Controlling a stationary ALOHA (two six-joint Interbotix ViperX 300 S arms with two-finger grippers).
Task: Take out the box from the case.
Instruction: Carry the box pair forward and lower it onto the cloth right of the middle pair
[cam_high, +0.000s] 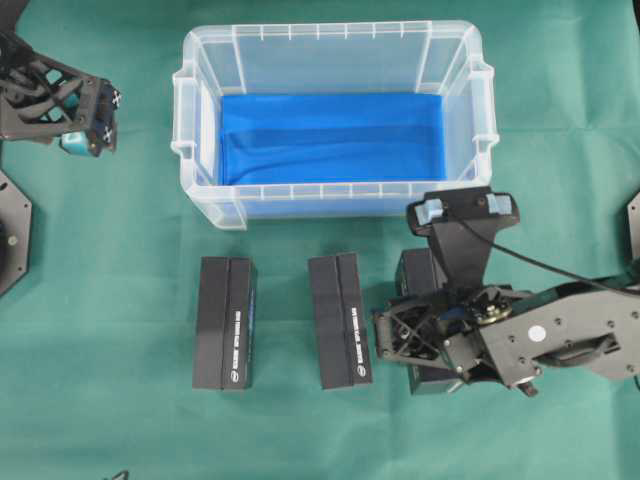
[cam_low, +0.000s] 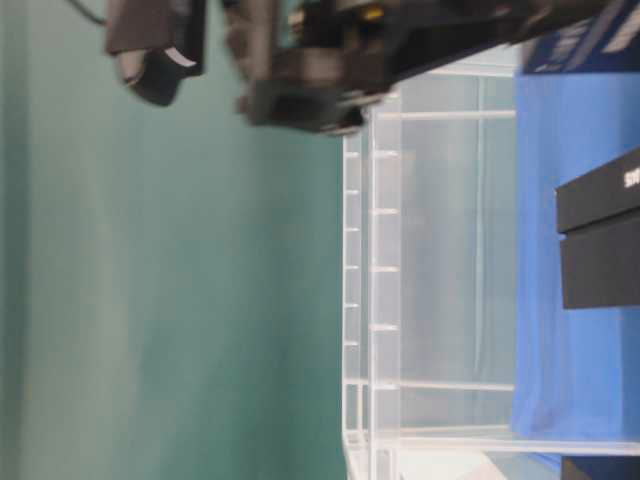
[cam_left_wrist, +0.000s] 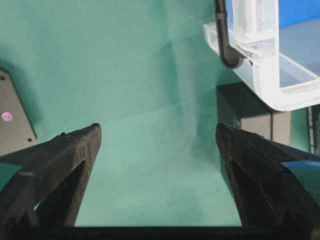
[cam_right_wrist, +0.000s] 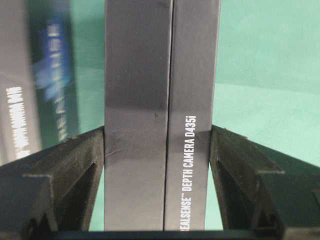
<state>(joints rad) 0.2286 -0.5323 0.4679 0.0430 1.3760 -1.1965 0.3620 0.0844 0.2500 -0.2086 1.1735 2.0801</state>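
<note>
The case (cam_high: 330, 30), a clear plastic bin, stands at the back with only blue cloth (cam_high: 330, 135) inside. On the green cloth in front of it a black box (cam_high: 418, 272) lies under my right gripper (cam_high: 420, 330). In the right wrist view both fingers press the long sides of this box (cam_right_wrist: 160, 100), so my right gripper (cam_right_wrist: 157, 132) is shut on it. My left gripper (cam_high: 90, 130) hovers at the far left, away from the case. In its wrist view the left gripper (cam_left_wrist: 157, 132) stands wide open over bare cloth.
Two more black boxes (cam_high: 225, 322) (cam_high: 340, 320) lie side by side left of the held one, the nearer close to my right gripper. The case corner (cam_left_wrist: 270, 75) and a box end (cam_left_wrist: 245, 107) show ahead of the left gripper. Arm bases sit at both side edges.
</note>
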